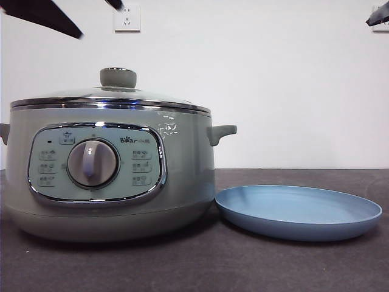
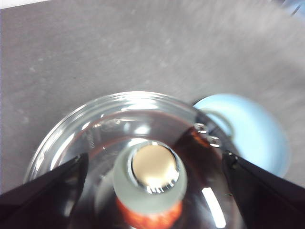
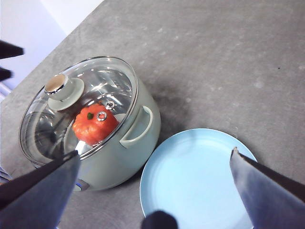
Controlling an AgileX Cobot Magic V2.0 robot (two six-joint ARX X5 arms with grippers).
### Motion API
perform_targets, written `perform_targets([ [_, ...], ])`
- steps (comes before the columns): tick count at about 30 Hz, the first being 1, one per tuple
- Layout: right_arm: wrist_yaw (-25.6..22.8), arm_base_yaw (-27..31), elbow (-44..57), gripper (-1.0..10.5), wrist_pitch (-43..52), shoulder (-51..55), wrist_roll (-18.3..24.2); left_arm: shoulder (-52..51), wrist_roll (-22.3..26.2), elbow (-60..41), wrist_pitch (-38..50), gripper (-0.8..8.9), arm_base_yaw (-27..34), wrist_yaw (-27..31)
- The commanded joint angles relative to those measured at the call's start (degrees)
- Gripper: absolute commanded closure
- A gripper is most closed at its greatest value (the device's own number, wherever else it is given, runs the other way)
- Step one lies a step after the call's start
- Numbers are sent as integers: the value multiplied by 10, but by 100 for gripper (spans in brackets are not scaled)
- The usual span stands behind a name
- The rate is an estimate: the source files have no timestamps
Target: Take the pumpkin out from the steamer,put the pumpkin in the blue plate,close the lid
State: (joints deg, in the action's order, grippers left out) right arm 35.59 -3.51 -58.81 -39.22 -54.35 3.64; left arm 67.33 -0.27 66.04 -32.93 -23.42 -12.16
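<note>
The sage-green steamer stands at the left with its glass lid on it. The pumpkin shows orange-red through the glass inside the pot. The blue plate lies empty to the steamer's right. My left gripper is open above the lid, its jaws wide on either side of the pale green knob, apart from it. My right gripper is open and empty, high above the steamer and the plate.
Dark grey tabletop runs in front of the steamer and plate. A white wall with a socket stands behind. Black arm tips show at the top left and top right corners.
</note>
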Motion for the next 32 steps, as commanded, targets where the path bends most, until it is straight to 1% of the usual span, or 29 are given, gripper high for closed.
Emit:
perform_targets([
  [1,1,-1,-2,348,0,0,-3,35,28,11,-2,342,-20,30],
  [9,1,-1,-2,348,-3,0,-3,100,34,16,3,342,-33,46],
  [18,1,-1,-2,348,-3,0,-3,117,34,16,0,350,-40,46],
  [19,1,-1,-2,348,-3,0,-3,117,33,16,-2,374,-42,46],
  [22,1,-1,-2,348,-3,0,-3,117,34,16,-11,531,-44,46],
  [23,1,-1,-2,348,-3,0,-3,117,35,16,-15,544,-44,46],
  [28,1,-1,-2,349,-3,0,-3,120,35,16,-24,542,-44,46],
  [29,1,-1,-2,349,-3,0,-3,121,35,16,-24,566,-44,46],
  [32,1,-1,-2,349,-3,0,-3,121,36,16,-21,754,-44,46],
])
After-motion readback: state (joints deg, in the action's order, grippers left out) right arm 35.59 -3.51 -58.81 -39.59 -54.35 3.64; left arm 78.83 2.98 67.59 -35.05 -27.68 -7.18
